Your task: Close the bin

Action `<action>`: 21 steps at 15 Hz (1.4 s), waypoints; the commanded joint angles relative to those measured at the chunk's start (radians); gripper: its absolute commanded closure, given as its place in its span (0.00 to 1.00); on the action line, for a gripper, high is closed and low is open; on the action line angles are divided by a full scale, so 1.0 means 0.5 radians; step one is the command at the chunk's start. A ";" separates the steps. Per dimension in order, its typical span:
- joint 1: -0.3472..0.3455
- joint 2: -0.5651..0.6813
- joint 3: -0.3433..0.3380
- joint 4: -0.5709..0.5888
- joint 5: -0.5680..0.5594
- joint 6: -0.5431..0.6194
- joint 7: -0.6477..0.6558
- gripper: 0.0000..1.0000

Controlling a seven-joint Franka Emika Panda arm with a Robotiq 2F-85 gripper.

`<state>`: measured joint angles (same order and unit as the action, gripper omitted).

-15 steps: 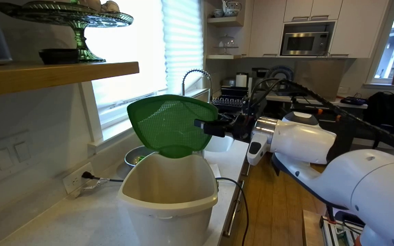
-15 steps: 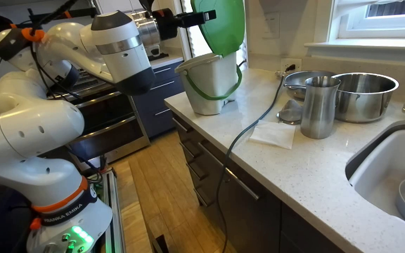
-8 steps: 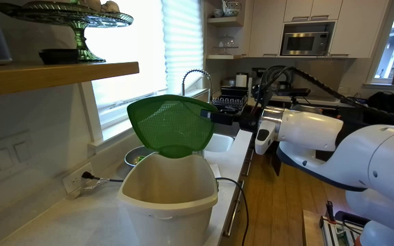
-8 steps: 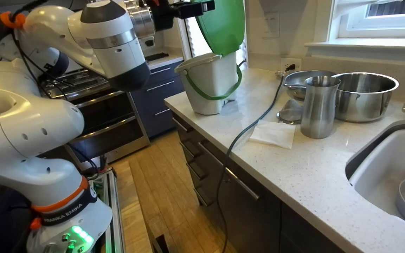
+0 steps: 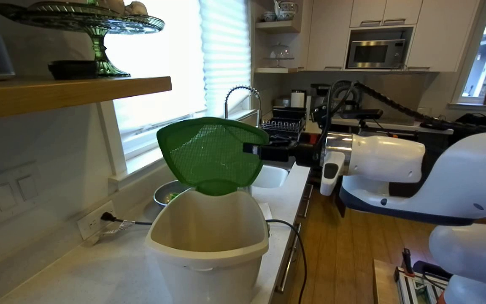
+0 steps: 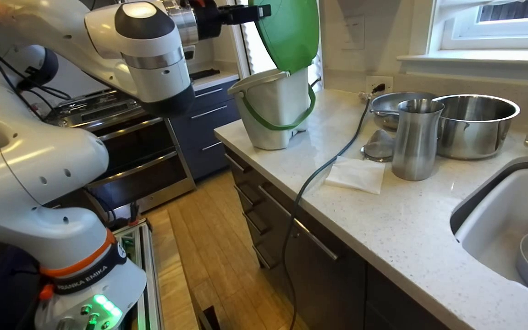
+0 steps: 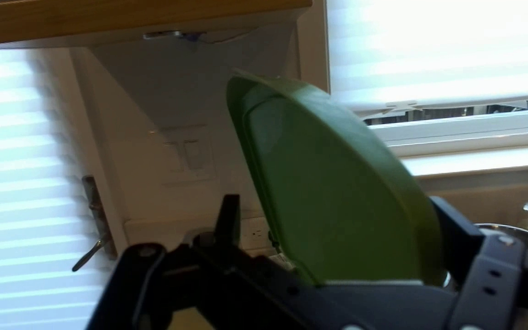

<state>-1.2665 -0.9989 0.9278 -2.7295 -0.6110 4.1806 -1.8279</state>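
Note:
The cream-white bin [image 5: 209, 274] stands on the counter near its edge, its mouth uncovered. Its green lid [image 5: 213, 156] is tipped up on the hinge, close to upright, in both exterior views. My gripper [image 5: 253, 147] reaches in level at the lid's side edge, with a finger overlapping the mesh inner face. In the wrist view the lid [image 7: 337, 174] rises between the spread jaws of the gripper [image 7: 339, 215]. The lid's rim partly covers the right finger there; whether they touch I cannot tell. The green handle [image 6: 282, 124] hangs down at the bin's side.
A power cable [image 6: 321, 169] crosses the counter beside the bin and drops over the edge. A steel pitcher [image 6: 414, 142], a pot [image 6: 475, 133] and a bowl [image 6: 383, 107] stand farther along, by the sink [image 6: 497, 238]. A wooden shelf [image 5: 74, 93] juts from the wall.
My gripper has risen slightly, then dipped a little, and its tips have turned nearly level beside the lid. The arm's links have shifted and lifted. Bin and lid have stayed put.

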 commanded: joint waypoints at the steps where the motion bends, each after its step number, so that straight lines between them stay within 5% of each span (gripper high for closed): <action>1: 0.189 0.272 -0.035 0.028 -0.029 -0.011 -0.314 0.00; 5: 0.349 0.464 -0.059 0.022 -0.022 -0.052 -0.605 0.00; 9: 0.597 0.648 -0.225 0.021 -0.018 -0.209 -0.779 0.00; 21: 1.953 1.096 -1.246 -0.026 -0.109 -0.669 -1.199 0.00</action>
<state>-0.4399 -0.4972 0.4331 -2.7397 -0.6469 3.8781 -2.3652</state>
